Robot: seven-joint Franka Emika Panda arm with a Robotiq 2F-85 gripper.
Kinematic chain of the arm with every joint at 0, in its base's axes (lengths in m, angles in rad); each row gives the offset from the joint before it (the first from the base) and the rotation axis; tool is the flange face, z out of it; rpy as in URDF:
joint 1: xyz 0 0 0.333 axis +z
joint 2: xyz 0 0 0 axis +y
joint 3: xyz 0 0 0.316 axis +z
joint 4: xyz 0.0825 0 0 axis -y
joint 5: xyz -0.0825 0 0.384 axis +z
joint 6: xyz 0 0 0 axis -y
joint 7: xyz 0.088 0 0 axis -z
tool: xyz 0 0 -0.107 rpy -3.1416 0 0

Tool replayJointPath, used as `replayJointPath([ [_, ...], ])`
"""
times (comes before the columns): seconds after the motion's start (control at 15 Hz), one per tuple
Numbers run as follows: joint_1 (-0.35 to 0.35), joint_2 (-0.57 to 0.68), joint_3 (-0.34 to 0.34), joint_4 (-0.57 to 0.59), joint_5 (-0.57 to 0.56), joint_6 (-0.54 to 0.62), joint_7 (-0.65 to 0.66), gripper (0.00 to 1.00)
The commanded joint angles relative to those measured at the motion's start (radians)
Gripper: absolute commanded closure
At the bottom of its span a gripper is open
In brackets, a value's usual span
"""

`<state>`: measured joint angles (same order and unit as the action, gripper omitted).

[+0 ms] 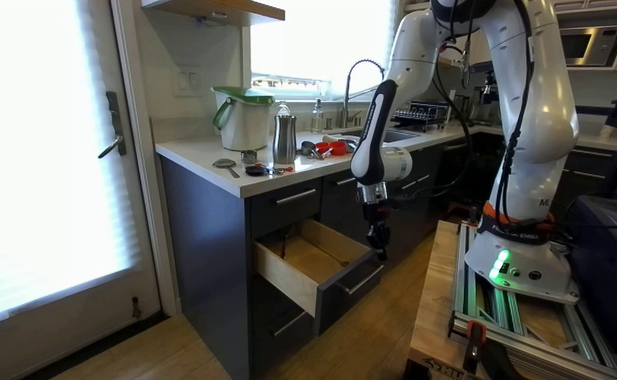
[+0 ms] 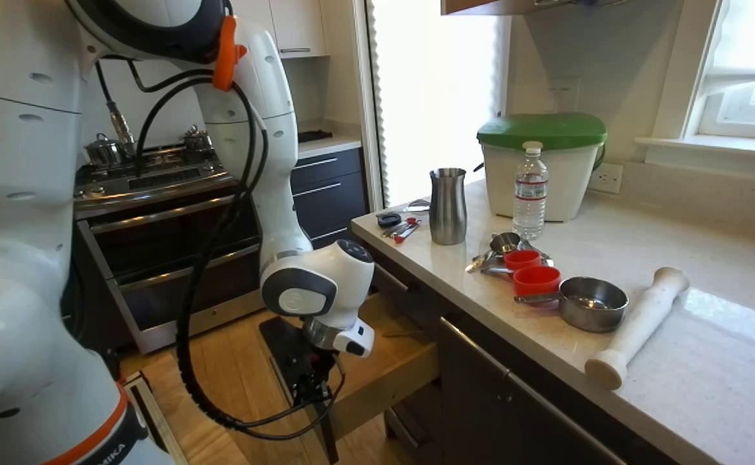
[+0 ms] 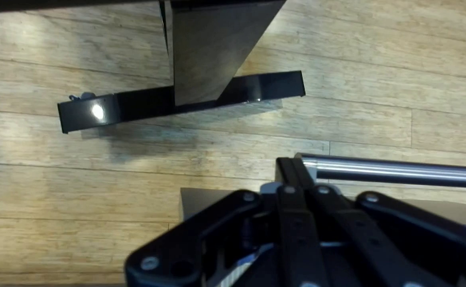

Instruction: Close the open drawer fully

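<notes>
The drawer stands pulled well out under a closed drawer, with its dark front [image 1: 334, 303] and pale wood box [image 1: 287, 279] showing. It also shows in an exterior view [image 2: 387, 384], partly behind the arm. A few thin utensils [image 1: 285, 245] lie inside. My gripper [image 1: 379, 254] is at the front's far end, pointing down; it also shows in an exterior view [image 2: 312, 395]. In the wrist view, my gripper's fingers [image 3: 294, 161] are pressed together with nothing between them, beside the end of the silver bar handle [image 3: 396, 171]. I cannot tell whether they touch the drawer.
The white counter [image 1: 197, 158] above holds a green-lidded bin [image 1: 245, 119], a steel bottle [image 1: 285, 140], measuring cups [image 2: 537, 281] and a rolling pin [image 2: 639, 329]. Another handle [image 1: 290, 323] sits below the drawer. The robot's wooden stand [image 1: 429, 295] faces the cabinets. A long dark bar [image 3: 145, 104] is over the floor.
</notes>
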<state>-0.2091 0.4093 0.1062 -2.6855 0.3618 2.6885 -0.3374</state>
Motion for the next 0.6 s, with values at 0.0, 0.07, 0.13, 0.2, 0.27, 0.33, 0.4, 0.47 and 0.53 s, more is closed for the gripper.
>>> replayJointPath([
  [0.0,-0.115,-0.038,0.105,-0.052,0.114,0.129,-0.108,1.0],
  [0.07,-0.151,-0.039,0.138,-0.054,0.143,0.15,-0.133,1.0],
  [0.13,-0.187,-0.04,0.171,-0.058,0.174,0.175,-0.156,1.0],
  [0.2,-0.204,-0.041,0.191,-0.061,0.224,0.204,-0.186,1.0],
  [0.27,-0.232,-0.04,0.219,-0.063,0.255,0.224,-0.204,1.0],
  [0.33,-0.255,-0.036,0.244,-0.06,0.289,0.247,-0.221,1.0],
  [0.4,-0.28,-0.03,0.271,-0.057,0.325,0.274,-0.238,1.0],
  [0.47,-0.294,-0.021,0.29,-0.052,0.352,0.304,-0.246,1.0],
  [0.53,-0.318,-0.013,0.317,-0.045,0.383,0.33,-0.26,1.0],
])
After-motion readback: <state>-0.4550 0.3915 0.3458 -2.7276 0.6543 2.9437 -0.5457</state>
